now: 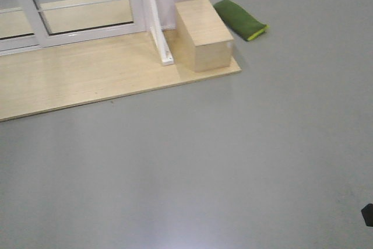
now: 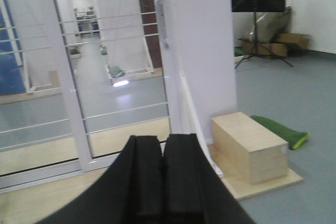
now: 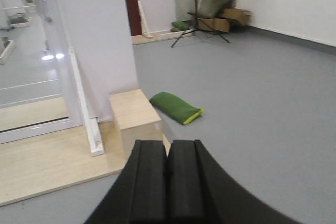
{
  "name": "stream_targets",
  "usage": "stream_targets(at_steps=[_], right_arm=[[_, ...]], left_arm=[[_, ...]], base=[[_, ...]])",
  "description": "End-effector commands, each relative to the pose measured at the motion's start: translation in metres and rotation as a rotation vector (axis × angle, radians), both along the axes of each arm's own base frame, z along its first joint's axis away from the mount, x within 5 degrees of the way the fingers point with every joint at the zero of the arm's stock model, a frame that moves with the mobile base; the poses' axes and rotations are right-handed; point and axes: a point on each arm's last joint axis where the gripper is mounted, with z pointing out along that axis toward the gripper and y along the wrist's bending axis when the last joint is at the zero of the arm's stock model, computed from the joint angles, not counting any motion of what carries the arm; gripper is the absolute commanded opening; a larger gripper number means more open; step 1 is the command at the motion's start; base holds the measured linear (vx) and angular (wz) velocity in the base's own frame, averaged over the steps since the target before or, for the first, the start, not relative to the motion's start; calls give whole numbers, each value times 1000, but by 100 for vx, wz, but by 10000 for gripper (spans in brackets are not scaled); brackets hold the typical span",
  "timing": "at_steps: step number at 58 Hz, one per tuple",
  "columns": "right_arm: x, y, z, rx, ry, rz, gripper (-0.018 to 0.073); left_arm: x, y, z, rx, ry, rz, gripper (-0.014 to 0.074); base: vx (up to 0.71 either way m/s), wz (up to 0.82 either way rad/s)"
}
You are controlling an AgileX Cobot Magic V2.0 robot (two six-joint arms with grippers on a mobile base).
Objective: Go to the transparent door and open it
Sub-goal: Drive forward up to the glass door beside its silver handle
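Observation:
The transparent door (image 2: 123,72) is a clear glass panel in a glossy white frame with thin horizontal white bars. Its curved grey-white handle (image 2: 160,17) sits on the right stile. Its lower part shows in the front view (image 1: 87,13), and its right edge shows in the right wrist view (image 3: 31,61). My left gripper (image 2: 163,141) is shut and empty, well short of the door. My right gripper (image 3: 168,144) is shut and empty over the grey floor.
A light wooden platform (image 1: 87,80) lies in front of the door. A wooden box (image 1: 203,34) stands at its right end, beside a white post (image 1: 158,27). A green bag (image 1: 240,20) lies on the grey floor. A black stand (image 2: 258,19) and boxes are far right.

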Motion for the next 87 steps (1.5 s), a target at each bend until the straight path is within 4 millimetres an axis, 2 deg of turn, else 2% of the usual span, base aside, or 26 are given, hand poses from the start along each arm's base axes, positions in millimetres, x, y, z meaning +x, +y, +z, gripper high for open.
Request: stream_targets(at_steps=[1, 43, 87], right_arm=[[0, 0, 3, -15, -79, -3, -8], [0, 0, 3, -15, -79, -3, -8], [0, 0, 3, -15, -79, -3, -8]], left_arm=[[0, 0, -3, -12, -63, -4, -6], [0, 0, -3, -12, -63, -4, -6], [0, 0, -3, -12, -63, -4, -6]], base=[[71, 74], [67, 49], [58, 0]])
